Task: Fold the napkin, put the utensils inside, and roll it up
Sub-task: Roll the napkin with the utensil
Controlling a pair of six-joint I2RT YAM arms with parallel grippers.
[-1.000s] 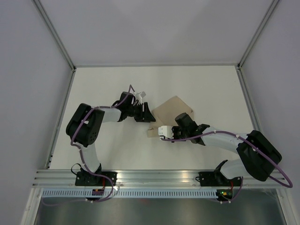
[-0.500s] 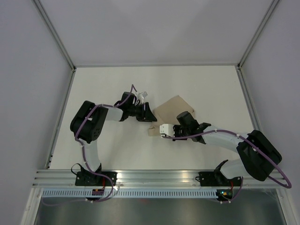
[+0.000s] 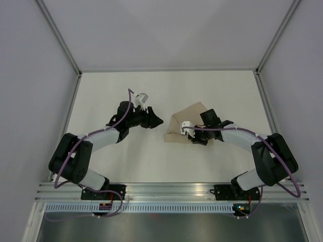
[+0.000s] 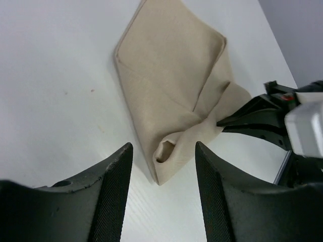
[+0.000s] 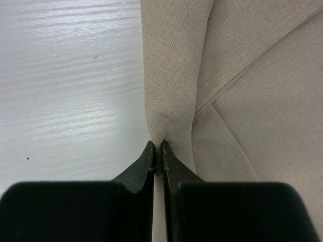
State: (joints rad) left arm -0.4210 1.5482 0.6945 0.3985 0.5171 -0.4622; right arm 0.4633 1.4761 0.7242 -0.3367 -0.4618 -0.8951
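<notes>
The right claw (image 5: 157,148) is clenched on a raised fold of the napkin (image 3: 191,116), which lies mid-desk (image 3: 222,161) — long axis near-left to far-right, its curled end nearest. The left claw (image 4: 164,148), released, faces that end. Since a second ago the right claw has shifted farther away — the left elbow has swung outward.

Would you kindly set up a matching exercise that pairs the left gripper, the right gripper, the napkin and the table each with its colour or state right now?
Things:
1. left gripper
2. right gripper
3. napkin
4. table

Colours or states:
A. white, with a faint grain
B. shut on a raised fold of cloth
C. open, gripping nothing
D. tan, partly folded, one end bunched up

Pairs: 1-C, 2-B, 3-D, 4-A
</notes>
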